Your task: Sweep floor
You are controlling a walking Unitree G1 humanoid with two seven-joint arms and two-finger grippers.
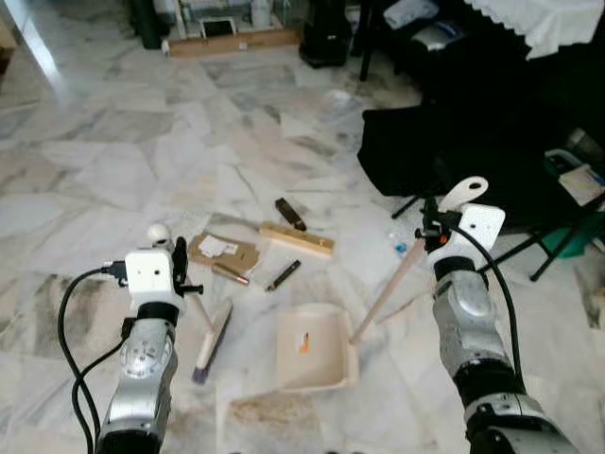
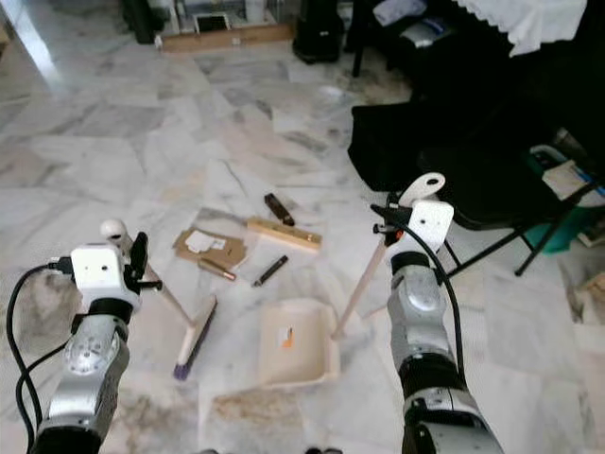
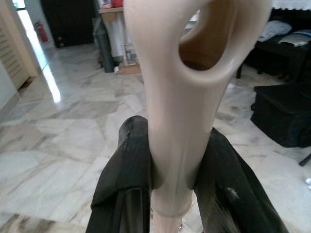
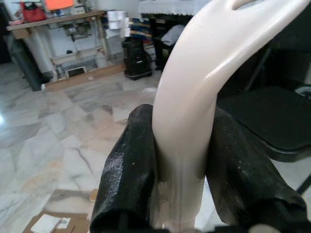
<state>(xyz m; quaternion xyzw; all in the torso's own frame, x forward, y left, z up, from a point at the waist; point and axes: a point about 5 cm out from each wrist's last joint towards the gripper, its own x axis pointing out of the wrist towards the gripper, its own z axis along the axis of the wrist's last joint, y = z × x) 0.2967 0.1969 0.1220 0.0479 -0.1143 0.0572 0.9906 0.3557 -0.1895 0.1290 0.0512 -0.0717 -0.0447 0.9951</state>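
One broom [image 1: 212,340], one dustpan [image 1: 312,350], perhaps five scraps [image 1: 297,238].

No legible text anywhere. Orange sticker on dustpan [image 1: 315,348]: too small to read. White label on flattened cardboard [image 1: 225,252]: print blurred. Framed item by far wall [image 1: 218,27]: nothing readable.

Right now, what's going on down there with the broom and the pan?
The robot holds a tool in each arm. The left gripper is shut on the broom handle, with the broom head resting on the marble floor. The right gripper is shut on the dustpan handle, and the dustpan sits on the floor beside the broom head. Litter lies just beyond them, unswept: a cardboard piece, a wooden block and a marker.
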